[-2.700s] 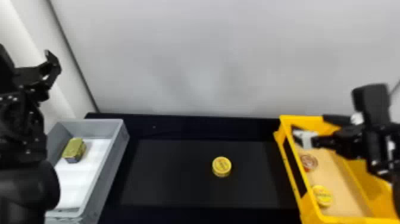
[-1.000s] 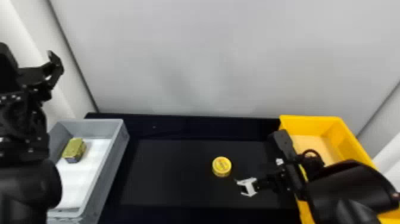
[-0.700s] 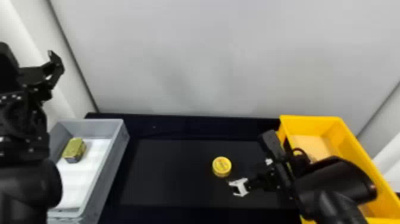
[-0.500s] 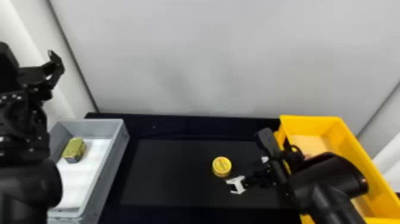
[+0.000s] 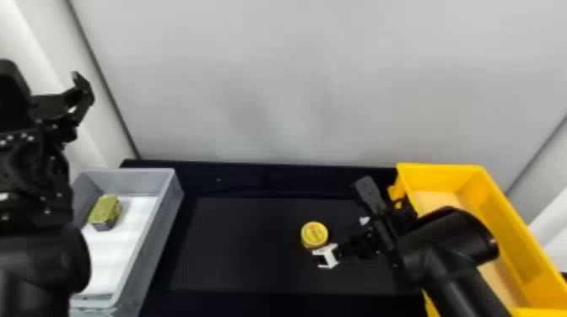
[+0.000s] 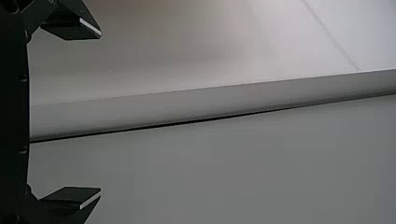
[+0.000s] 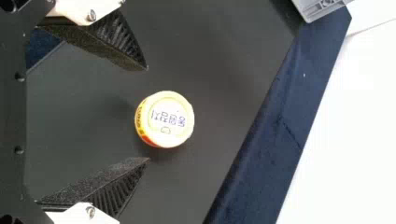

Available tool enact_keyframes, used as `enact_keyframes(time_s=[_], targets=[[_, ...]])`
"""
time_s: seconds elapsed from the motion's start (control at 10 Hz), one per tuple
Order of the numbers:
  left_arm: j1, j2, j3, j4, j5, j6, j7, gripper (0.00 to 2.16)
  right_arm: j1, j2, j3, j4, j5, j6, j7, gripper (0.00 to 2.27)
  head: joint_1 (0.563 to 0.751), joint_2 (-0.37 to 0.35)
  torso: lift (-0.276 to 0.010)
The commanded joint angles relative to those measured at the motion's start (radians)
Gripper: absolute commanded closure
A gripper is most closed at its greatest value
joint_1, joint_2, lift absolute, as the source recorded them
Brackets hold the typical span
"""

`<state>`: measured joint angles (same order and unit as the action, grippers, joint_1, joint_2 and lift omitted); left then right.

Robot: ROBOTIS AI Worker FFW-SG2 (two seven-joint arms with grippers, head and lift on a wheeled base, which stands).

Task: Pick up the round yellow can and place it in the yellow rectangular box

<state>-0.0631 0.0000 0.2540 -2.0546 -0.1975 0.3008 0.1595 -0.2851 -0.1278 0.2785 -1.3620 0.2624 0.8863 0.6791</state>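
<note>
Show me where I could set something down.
Free: the black table between grey box and yellow can, the strip behind the can, and the grey box's white floor nearer than the tin. Crowded: right of the can, where the right gripper and right arm hang, up to the yellow box.

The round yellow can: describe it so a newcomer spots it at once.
Find the black table between the grey plastic box on the left and the yellow rectangular box on the right. Just right of the table's middle, beside the right gripper, is the short, round yellow can. Unlike the blocky green-gold item in the grey box, it is round and sits outside both boxes.
</note>
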Motion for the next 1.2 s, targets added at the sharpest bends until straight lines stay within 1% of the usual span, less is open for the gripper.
enact_keyframes(time_s=[0.0, 0.4, 0.6, 0.7, 0.8, 0.9, 1.1], targets=[[-0.001, -0.003, -0.005, 0.002, -0.002, 0.0, 0.0, 0.1, -0.034, 0.013, 0.004, 0.093, 0.003, -0.033, 0.001, 0.1, 0.694, 0.014, -0.061], [-0.006, -0.003, -0.018, 0.007, -0.005, -0.002, 0.003, 0.1, -0.126, 0.039, 0.007, 0.305, 0.014, -0.104, -0.002, 0.1, 0.694, 0.014, -0.061], [-0.011, -0.003, -0.022, 0.014, -0.005, -0.002, 0.003, 0.1, -0.158, 0.062, 0.013, 0.336, 0.014, -0.137, -0.002, 0.11, 0.694, 0.014, -0.061], [-0.011, -0.003, -0.024, 0.016, -0.005, -0.002, 0.003, 0.1, -0.172, 0.068, 0.03, 0.353, 0.029, -0.203, -0.001, 0.1, 0.694, 0.014, -0.061], [-0.009, -0.003, -0.019, 0.016, -0.005, -0.002, 0.003, 0.1, -0.167, 0.066, 0.044, 0.328, 0.046, -0.237, -0.002, 0.1, 0.694, 0.014, -0.061], [-0.009, -0.003, -0.016, 0.016, -0.003, -0.003, 0.003, 0.1, -0.163, 0.068, 0.056, 0.308, 0.094, -0.243, -0.002, 0.1, 0.694, 0.014, -0.061], [-0.009, -0.003, -0.018, 0.016, -0.003, -0.005, 0.003, 0.1, -0.144, 0.066, 0.048, 0.313, 0.112, -0.277, -0.011, 0.1, 0.694, 0.014, -0.061]])
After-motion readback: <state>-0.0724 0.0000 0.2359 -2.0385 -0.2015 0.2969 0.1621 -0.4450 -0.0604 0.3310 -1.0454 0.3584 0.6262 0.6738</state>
